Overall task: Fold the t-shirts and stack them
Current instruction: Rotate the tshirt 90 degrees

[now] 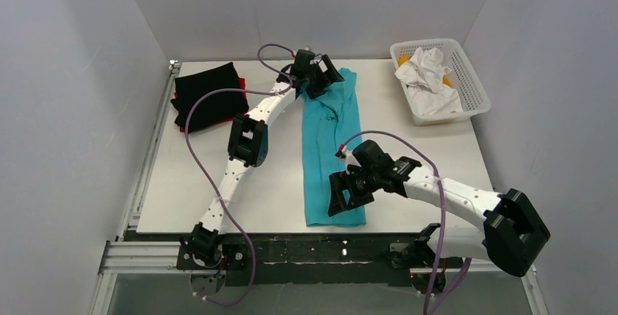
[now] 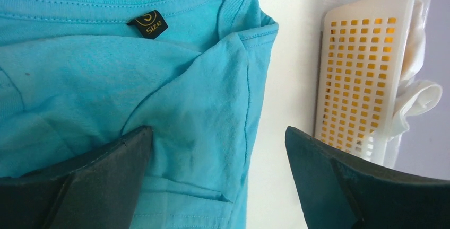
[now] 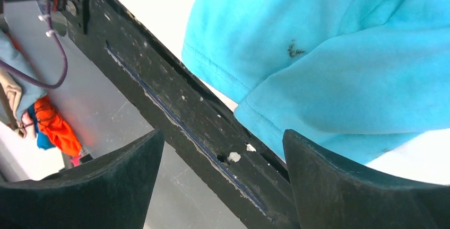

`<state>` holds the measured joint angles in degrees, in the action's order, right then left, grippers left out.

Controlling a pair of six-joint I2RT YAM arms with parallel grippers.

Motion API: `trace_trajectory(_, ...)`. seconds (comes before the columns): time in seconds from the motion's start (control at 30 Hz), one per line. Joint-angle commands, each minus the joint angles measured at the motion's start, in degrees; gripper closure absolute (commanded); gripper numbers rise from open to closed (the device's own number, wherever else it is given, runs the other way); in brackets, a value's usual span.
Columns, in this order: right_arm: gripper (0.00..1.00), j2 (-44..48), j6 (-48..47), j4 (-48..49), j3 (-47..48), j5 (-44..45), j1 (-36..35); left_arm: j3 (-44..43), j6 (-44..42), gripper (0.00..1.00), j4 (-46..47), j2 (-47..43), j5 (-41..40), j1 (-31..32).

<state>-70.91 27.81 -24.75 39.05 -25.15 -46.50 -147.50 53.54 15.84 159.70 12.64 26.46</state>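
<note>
A turquoise-blue t-shirt (image 1: 331,147) lies folded lengthwise into a narrow strip down the middle of the table, collar at the far end. My left gripper (image 1: 321,80) is open and empty over the collar end; the left wrist view shows the shirt (image 2: 159,96) with its black size label (image 2: 147,24). My right gripper (image 1: 346,197) is open and empty above the hem end near the front edge; the right wrist view shows the hem (image 3: 318,70). A folded black t-shirt (image 1: 208,96) lies on a red one (image 1: 242,82) at the far left.
A white mesh basket (image 1: 466,74) with crumpled white cloth (image 1: 428,78) stands at the far right; it also shows in the left wrist view (image 2: 361,80). The table's black front rail (image 3: 201,117) runs under my right gripper. Grey walls enclose the table.
</note>
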Motion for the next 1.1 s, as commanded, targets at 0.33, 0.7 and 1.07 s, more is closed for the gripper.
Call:
trace_trajectory(0.33, 0.07, 14.08, 5.77, -8.59, 1.28, 17.94, 2.56, 28.33, -30.43, 0.02, -10.84, -39.50, 11.24, -0.88)
trace_trajectory(0.7, 0.19, 21.03, 21.19, -14.36, -9.31, 14.00, 4.63, 86.73, -17.04, 0.02, -19.93, -81.96, 6.56, 6.68)
trace_trajectory(1.07, 0.33, 15.49, 21.42, -5.63, -11.62, 16.54, 4.75, 107.62, -4.80, 0.02, -16.28, -88.53, 2.17, 20.87)
